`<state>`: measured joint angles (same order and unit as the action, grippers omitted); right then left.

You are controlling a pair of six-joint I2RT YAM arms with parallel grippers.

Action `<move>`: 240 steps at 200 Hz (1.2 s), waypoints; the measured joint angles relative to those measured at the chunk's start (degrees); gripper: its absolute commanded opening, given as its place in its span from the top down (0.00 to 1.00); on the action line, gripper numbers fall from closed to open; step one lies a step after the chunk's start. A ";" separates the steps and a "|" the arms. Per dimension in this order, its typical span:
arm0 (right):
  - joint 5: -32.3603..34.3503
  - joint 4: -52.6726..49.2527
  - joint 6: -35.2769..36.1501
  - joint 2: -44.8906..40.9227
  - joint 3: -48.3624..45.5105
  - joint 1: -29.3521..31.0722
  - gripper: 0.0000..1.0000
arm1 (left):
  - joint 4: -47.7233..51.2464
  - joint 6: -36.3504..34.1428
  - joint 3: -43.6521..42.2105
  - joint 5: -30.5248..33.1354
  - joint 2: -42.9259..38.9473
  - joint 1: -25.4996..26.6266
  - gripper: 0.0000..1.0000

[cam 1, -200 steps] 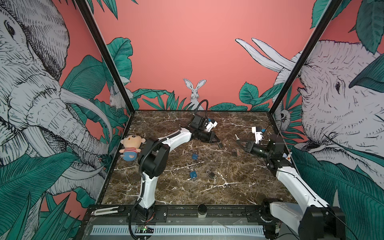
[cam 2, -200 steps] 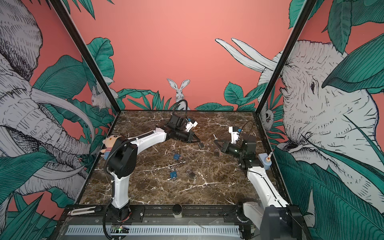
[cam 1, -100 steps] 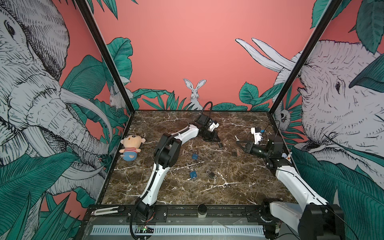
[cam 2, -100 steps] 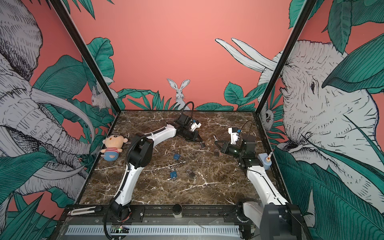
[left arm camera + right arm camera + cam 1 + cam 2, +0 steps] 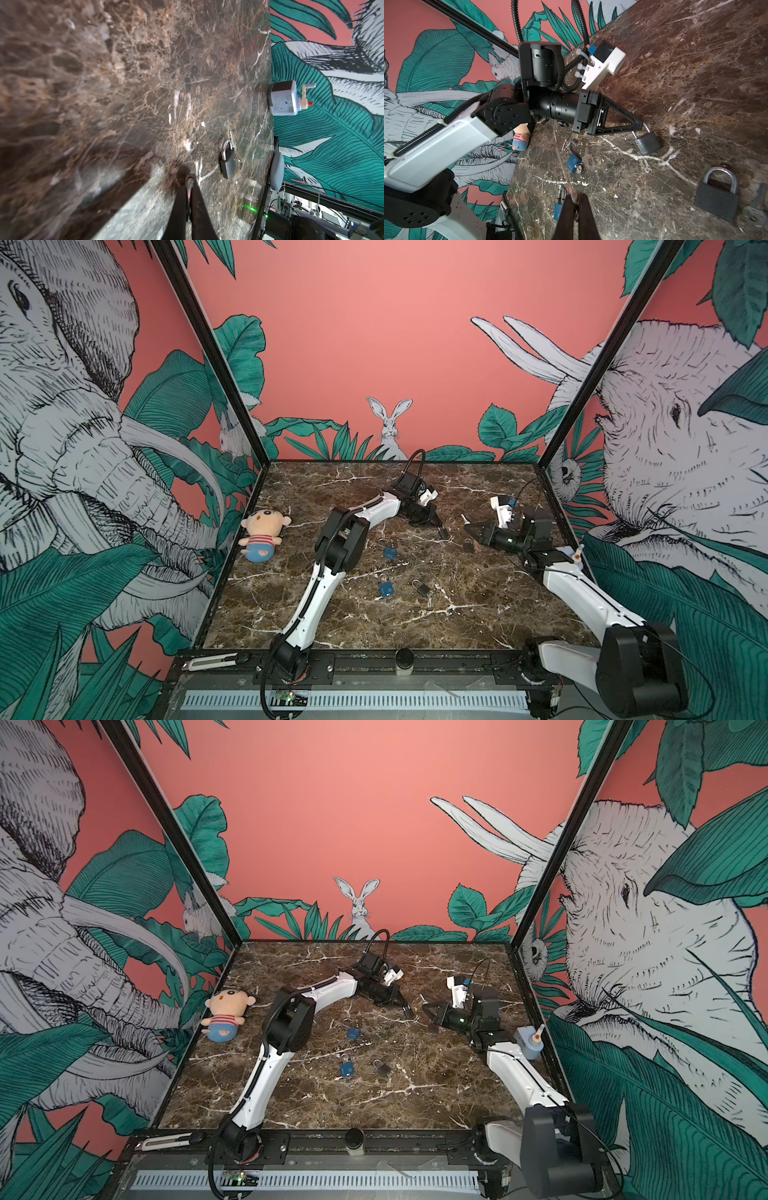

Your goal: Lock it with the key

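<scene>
Clenched, by the look of it, on the steel loop of a small dark padlock (image 5: 648,144): left fingers (image 5: 636,123), low over the far middle of the surface (image 5: 457,626), lock body hanging just off their tips and seemingly touching the marble. Also clenched: right fingers (image 5: 584,209), facing the left ones from nearby, a thin pale sliver poking out between them, too blurred to call a key. Just beside them, flat on the surface: a bigger dark padlock (image 5: 716,199), with a ringed key (image 5: 751,218) touching its corner. Nearer the front, well apart from both arms: a far blue padlock (image 5: 389,552), a near blue padlock (image 5: 386,590) and a grey padlock (image 5: 422,589). Likely step: setting the held lock down on the marble and letting it go. To do it well: keep the held lock steady by its loop until it rests on the marble, then open the left fingers gently. Risk: lock swinging on its loop under a sideways push. Room: open marble toward front and centre; tight on the right, with side wall, surface edge and a grey box (image 5: 528,1042) near that arm; a doll (image 5: 262,537) far off by the left edge, no obstacle.
</scene>
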<state>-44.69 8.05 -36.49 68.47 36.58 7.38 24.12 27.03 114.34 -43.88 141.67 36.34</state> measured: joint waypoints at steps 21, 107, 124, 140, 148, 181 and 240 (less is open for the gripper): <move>2.25 -0.15 0.24 2.69 1.18 1.62 1.00 | 0.00 -0.09 0.00 0.55 0.00 0.00 0.85; 12.22 -3.26 1.07 10.38 5.86 2.82 1.00 | -1.55 -0.72 -4.83 7.52 -2.71 -1.16 0.74; 14.45 -3.91 1.75 13.03 7.37 3.50 1.00 | -3.32 0.02 -9.18 8.66 -6.10 -2.23 0.73; 15.98 -4.33 2.38 15.69 8.70 4.35 1.00 | -6.45 1.51 -14.73 8.98 -10.54 -4.07 0.74; 16.81 -4.46 2.54 17.18 9.31 4.76 1.00 | -8.57 2.47 -17.81 8.81 -13.11 -5.18 0.74; 19.30 -5.66 2.89 22.43 11.74 6.67 1.00 | -15.13 4.52 -27.19 8.61 -23.82 -9.29 0.74; 22.64 -7.10 3.69 29.29 15.56 8.41 1.00 | -19.67 4.72 -35.30 6.54 -35.80 -9.22 0.74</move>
<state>-22.04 0.95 -32.80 97.76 52.14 15.79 4.45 31.75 79.05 -37.34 105.86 27.11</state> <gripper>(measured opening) 0.048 0.265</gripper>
